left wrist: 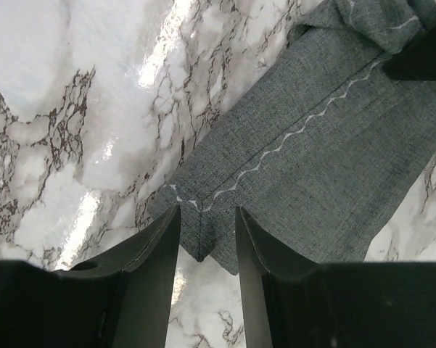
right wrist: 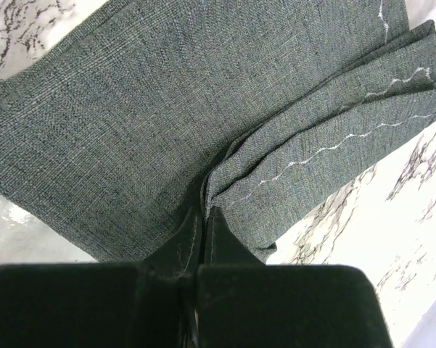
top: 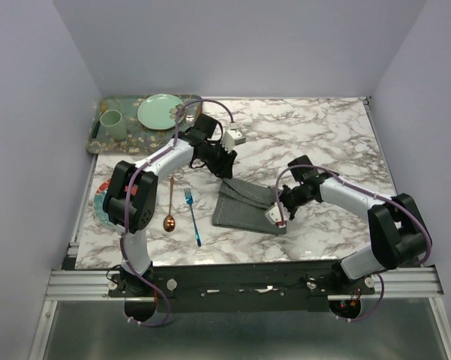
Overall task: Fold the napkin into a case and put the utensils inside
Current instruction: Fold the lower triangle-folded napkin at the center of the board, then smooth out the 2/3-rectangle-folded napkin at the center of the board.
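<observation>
STEP: folding under way; case not yet formed.
- Napkin (top: 244,204): dark grey, part-folded in layers, mid-table between arms.
- Right gripper (right wrist: 203,214): fingers together, clamped on layered fold at napkin's right end.
- Left gripper (left wrist: 207,225): fingers apart, straddling stitched corner, no pinch.
- Next, judged: left gripper closes on corner, carries it over, edges matched.
- Copper spoon (top: 169,202), blue fork (top: 193,217): left of napkin, clear of cloth.

SURROUNDINGS:
- Walls (top: 233,45): pale lilac, three sides.
- Table (top: 315,135): glossy white marble pattern.
- Green tray (top: 97,133): far-left corner.
</observation>
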